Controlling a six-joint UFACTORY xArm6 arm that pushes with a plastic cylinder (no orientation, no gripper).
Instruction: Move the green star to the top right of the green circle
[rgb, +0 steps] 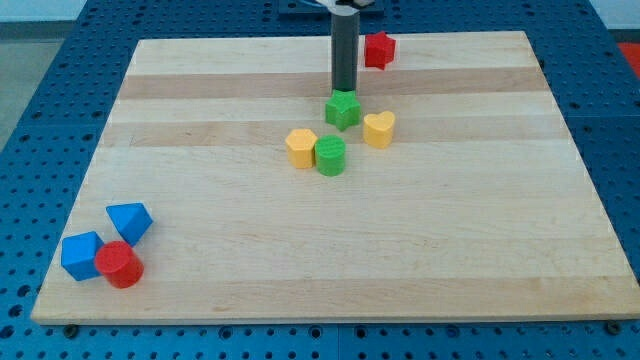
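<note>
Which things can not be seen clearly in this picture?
- Camera view: the arm above the rod is cut off by the view's top edge.
- My tip sits just behind the green star; whether they touch cannot be told.

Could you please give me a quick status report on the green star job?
My tip at green star block's top edge. Star just above-right of green cylinder block. Yellow heart block close on star's right; yellow hexagon block left of cylinder.
</note>
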